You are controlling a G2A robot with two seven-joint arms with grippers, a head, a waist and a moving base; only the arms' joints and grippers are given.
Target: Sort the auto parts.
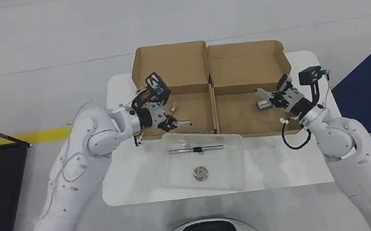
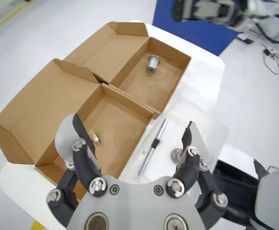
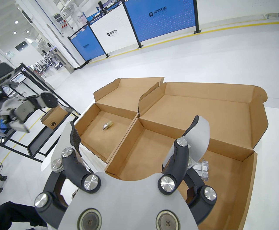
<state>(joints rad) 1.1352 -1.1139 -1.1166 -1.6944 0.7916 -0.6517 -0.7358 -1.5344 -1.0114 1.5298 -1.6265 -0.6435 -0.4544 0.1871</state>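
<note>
Two open cardboard boxes stand side by side at the back of the white table. My left gripper [image 2: 134, 135] hangs open and empty over the front of the left box [image 1: 197, 121], well above a small threaded part [image 2: 95, 137] on its floor. Over the right box [image 1: 242, 118] my right gripper [image 3: 135, 132] is open with nothing in it. A silver flanged metal part [image 3: 202, 167] lies in that box, partly behind one finger [image 3: 196, 128]. In front of the boxes lie a long metal rod [image 2: 153, 146], a tiny pin [image 2: 145, 151] and a round disc part [image 1: 200, 173].
The rod and disc rest on a clear plastic tray [image 1: 176, 180] near the table's front edge. Both box lids [image 1: 171, 61] lie open at the back. A dark rack with a small carton [image 3: 52, 118] stands off the table to the left.
</note>
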